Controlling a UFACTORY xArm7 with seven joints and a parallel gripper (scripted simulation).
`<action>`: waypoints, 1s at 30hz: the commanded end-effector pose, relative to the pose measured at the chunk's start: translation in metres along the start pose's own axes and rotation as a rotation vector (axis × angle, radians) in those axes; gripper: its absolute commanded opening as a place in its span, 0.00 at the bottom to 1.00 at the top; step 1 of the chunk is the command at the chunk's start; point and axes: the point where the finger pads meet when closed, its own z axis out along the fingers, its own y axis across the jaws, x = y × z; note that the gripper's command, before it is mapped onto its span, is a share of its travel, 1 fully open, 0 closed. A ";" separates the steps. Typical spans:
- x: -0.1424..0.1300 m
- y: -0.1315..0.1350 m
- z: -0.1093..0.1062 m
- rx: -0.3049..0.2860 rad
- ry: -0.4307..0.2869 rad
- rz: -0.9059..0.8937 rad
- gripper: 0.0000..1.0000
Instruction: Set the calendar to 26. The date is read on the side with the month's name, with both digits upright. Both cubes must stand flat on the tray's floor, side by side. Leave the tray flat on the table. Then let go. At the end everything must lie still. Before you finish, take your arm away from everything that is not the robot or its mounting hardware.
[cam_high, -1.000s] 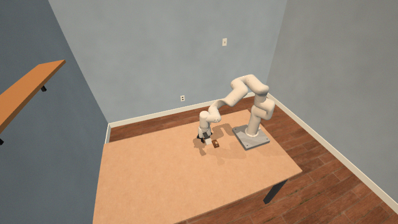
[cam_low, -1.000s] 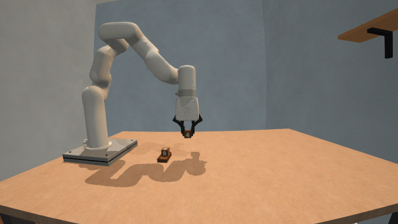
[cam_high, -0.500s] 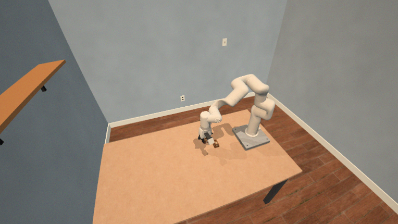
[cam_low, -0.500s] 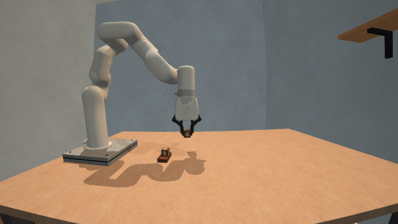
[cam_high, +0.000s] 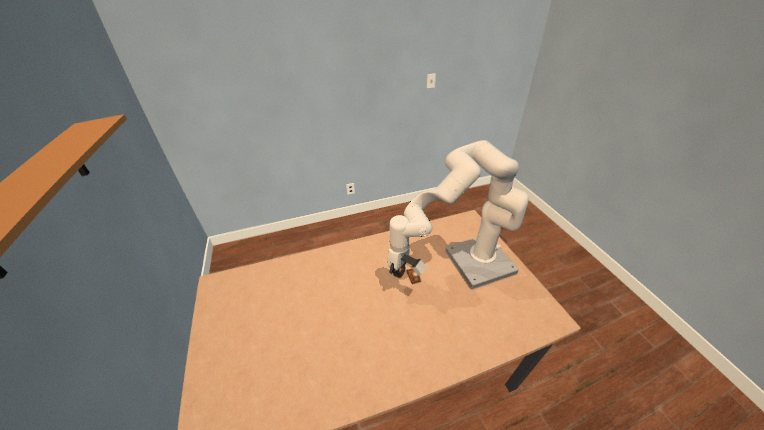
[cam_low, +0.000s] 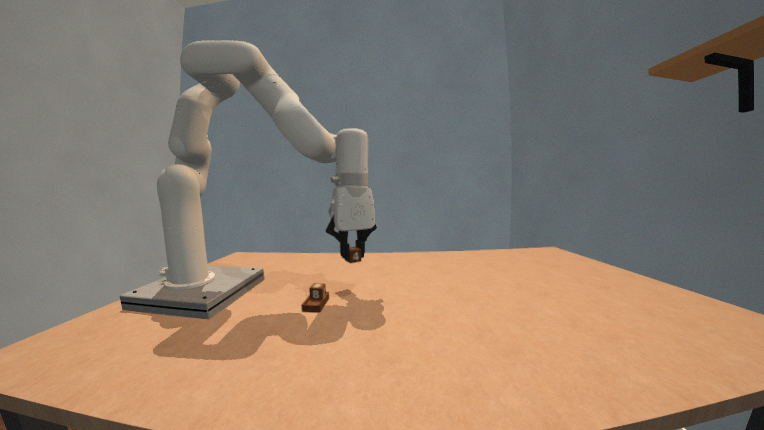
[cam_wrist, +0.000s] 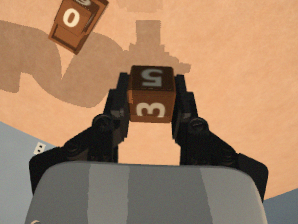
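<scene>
Lowering gripper (cam_high: 397, 271) (cam_low: 353, 253) (cam_wrist: 151, 87) (part-open, cube (cam_low: 355, 255) (cam_wrist: 151, 95) clamped btwn fingers) needed slow, level descent, squared w/ tray (cam_high: 417, 281) (cam_low: 312, 307) (cam_wrist: 62, 41), clear of other cube (cam_low: 317, 292) (cam_wrist: 72, 20).

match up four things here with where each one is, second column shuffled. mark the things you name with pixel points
1. cube showing a 4 (cam_low: 355, 255) (cam_wrist: 151, 95)
2. cube showing an 8 (cam_low: 317, 292) (cam_wrist: 71, 19)
3. tray (cam_low: 313, 306) (cam_wrist: 65, 42)
4. grey base plate (cam_high: 475, 280) (cam_low: 160, 305)

A. under the foot of the arm
B. between the fingers of the tool (cam_high: 398, 272) (cam_low: 353, 253) (cam_wrist: 151, 97)
C. in the tray
D. on the table, with one cube in it

1-B
2-C
3-D
4-A
</scene>
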 end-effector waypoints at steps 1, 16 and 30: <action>0.003 0.000 -0.001 -0.009 0.007 -0.082 0.29; 0.027 -0.005 -0.001 -0.009 0.010 -0.595 0.29; 0.047 -0.010 -0.001 -0.011 0.009 -1.027 0.29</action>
